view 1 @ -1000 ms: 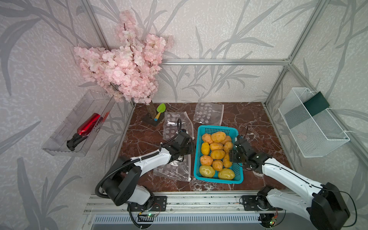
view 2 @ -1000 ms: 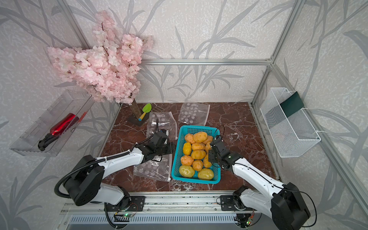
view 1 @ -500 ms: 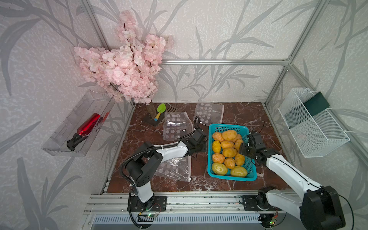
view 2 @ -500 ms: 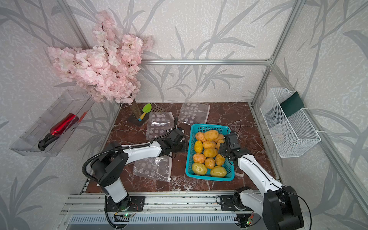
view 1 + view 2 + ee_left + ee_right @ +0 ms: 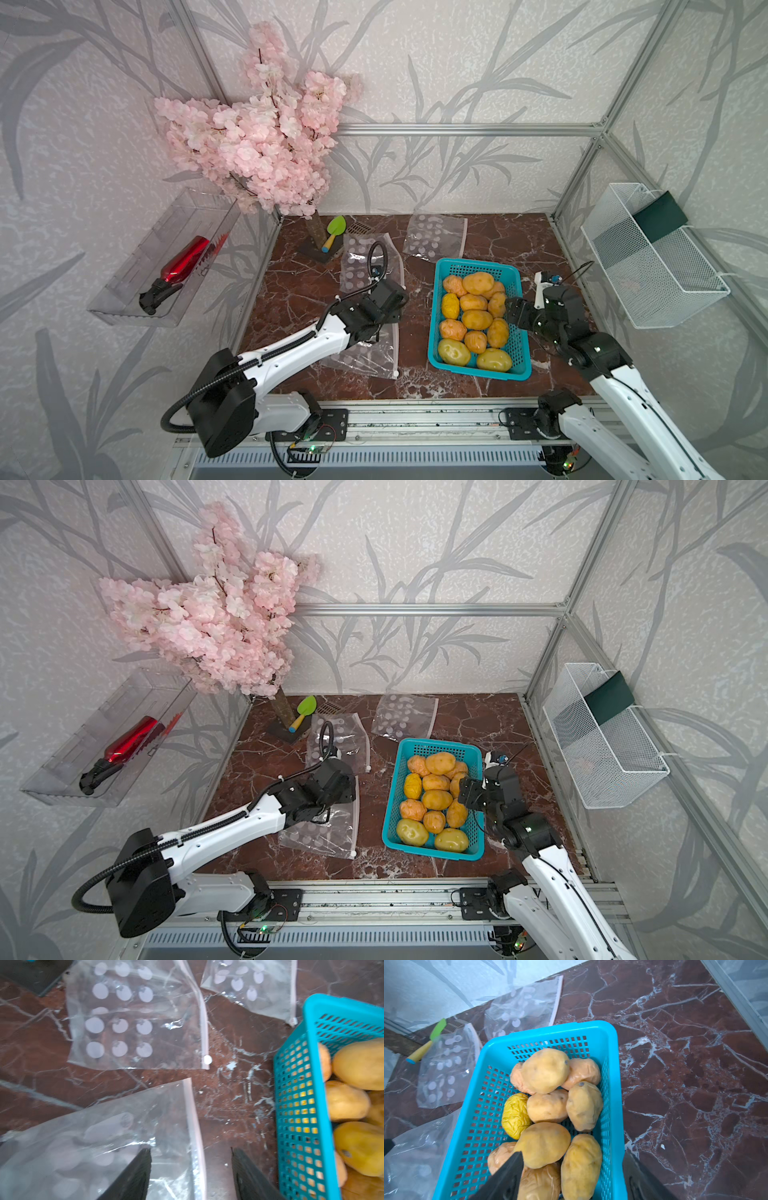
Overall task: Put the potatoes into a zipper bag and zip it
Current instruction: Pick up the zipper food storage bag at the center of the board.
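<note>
Several yellow and tan potatoes (image 5: 476, 320) (image 5: 544, 1142) fill a teal basket (image 5: 478, 264) (image 5: 432, 744) right of the table's middle. A clear zipper bag (image 5: 365, 357) (image 5: 104, 1136) with white dots lies flat left of it. My left gripper (image 5: 390, 299) (image 5: 190, 1151) hovers open over that bag's zipper edge, holding nothing. My right gripper (image 5: 513, 311) (image 5: 573, 1155) is open and raised above the basket's right rim. One of its fingers is above the potatoes and the other is outside.
Two more dotted bags (image 5: 357, 266) (image 5: 434, 237) lie behind. A pink blossom tree (image 5: 266, 137), a green trowel (image 5: 336, 230) and a floor grate (image 5: 359, 227) stand at the back left. A wire basket (image 5: 648, 257) hangs on the right wall, and a shelf with a red bottle (image 5: 183, 257) on the left wall.
The basket has slid right, away from the near bag. My left gripper reached right, then drew back over the bag. My right gripper moved right along with the basket rim.
</note>
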Tool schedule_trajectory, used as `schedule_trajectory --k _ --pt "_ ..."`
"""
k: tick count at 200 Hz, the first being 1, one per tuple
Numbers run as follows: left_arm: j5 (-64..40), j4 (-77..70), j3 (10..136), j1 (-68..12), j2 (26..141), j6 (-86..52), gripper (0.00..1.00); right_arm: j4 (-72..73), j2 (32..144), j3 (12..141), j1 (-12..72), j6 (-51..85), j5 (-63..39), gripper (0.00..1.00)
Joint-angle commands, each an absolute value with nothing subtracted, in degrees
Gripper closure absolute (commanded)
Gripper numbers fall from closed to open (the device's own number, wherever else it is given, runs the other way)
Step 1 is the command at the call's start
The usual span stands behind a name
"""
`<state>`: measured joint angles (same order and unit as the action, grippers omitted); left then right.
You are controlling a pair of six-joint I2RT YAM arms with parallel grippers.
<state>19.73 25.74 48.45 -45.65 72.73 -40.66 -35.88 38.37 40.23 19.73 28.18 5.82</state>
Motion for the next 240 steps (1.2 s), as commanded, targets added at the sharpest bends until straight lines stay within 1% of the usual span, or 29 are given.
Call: schedule_trajectory --k 1,13,36,55,67,101,133,174,195,216,234,240 --pt "22.89 30.76 46.53 -45.71 71.68 -39.28 0.37 -39.01 35.55 40.42 23.62 29.76 3.92 0.23" --pt "21.86 29.83 46.02 -45.70 72.21 -38.61 0.37 -38.57 34.77 39.82 26.09 30.05 2.98 0.23" --pt "22.14 30.09 46.86 -45.73 75.71 -38.19 0.40 -38.00 34.56 38.68 30.12 30.23 2.81 0.23" --pt "21.28 31.08 48.88 -45.70 79.95 -37.89 0.49 -37.41 34.83 37.37 31.20 30.17 2.72 0.23" --pt "20.16 32.19 50.79 -45.90 82.62 -37.80 0.51 -36.97 35.12 36.85 31.20 30.15 2.55 0.23" --pt "18.55 30.40 52.86 -45.97 88.27 -36.68 0.51 -36.01 35.85 36.78 31.25 30.05 1.94 0.23" --pt "16.95 28.16 53.71 -45.97 91.05 -36.30 0.51 -35.62 36.63 36.99 31.28 29.64 1.89 0.23" --pt "14.45 26.12 54.52 -45.97 93.05 -36.21 0.48 -34.65 37.95 36.74 31.38 29.49 1.17 0.24" --pt "14.31 25.59 54.59 -45.98 92.88 -36.56 0.43 -34.30 38.16 36.73 31.46 29.45 0.88 0.24" --pt "14.91 25.31 54.63 -45.97 92.89 -36.68 0.39 -34.46 38.15 36.78 31.54 29.36 1.01 0.24" --pt "15.62 25.62 54.91 -45.97 93.96 -36.80 0.39 -34.55 38.00 36.74 31.55 29.33 1.01 0.24" --pt "16.00 25.86 55.00 -45.97 94.32 -37.03 0.41 -34.56 37.92 36.69 31.50 29.36 0.95 0.24"
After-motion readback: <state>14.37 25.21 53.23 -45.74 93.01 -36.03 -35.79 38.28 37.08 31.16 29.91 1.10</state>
